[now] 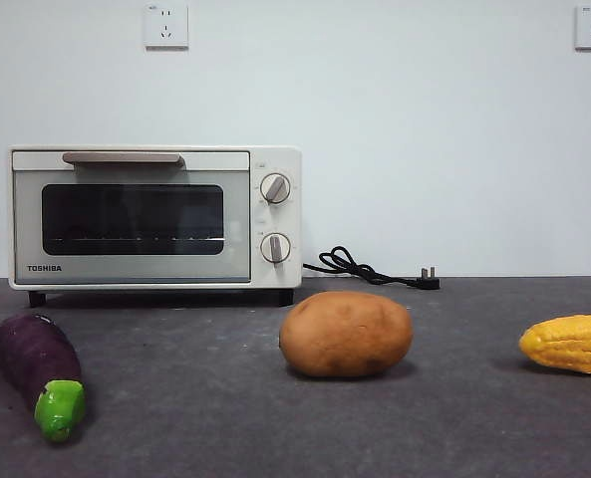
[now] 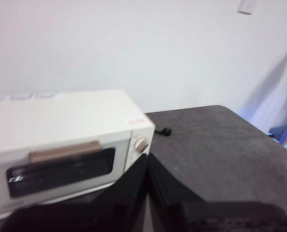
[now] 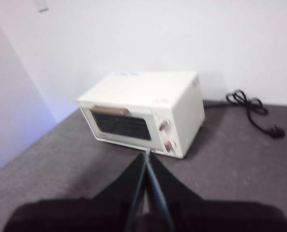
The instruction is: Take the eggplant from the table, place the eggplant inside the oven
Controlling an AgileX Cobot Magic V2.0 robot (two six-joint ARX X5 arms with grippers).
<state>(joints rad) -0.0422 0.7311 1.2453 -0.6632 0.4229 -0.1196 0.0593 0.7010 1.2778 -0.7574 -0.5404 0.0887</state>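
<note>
The dark purple eggplant (image 1: 38,370) with its green cap lies on the table (image 1: 215,418) at the front left, cap toward the camera. Behind it stands the cream-white oven (image 1: 155,217) with its door closed; the oven (image 2: 61,145) also shows in the left wrist view and the oven (image 3: 143,111) in the right wrist view. My left gripper (image 2: 147,157) is shut with nothing in it, held high facing the oven. My right gripper (image 3: 146,155) is shut and empty too, raised above the table. Neither arm appears in the front view.
A brown potato (image 1: 346,334) lies mid-table and a yellow corn cob (image 1: 572,344) at the right edge. The oven's black power cord (image 1: 370,269) trails on the table to its right. A white wall rises behind.
</note>
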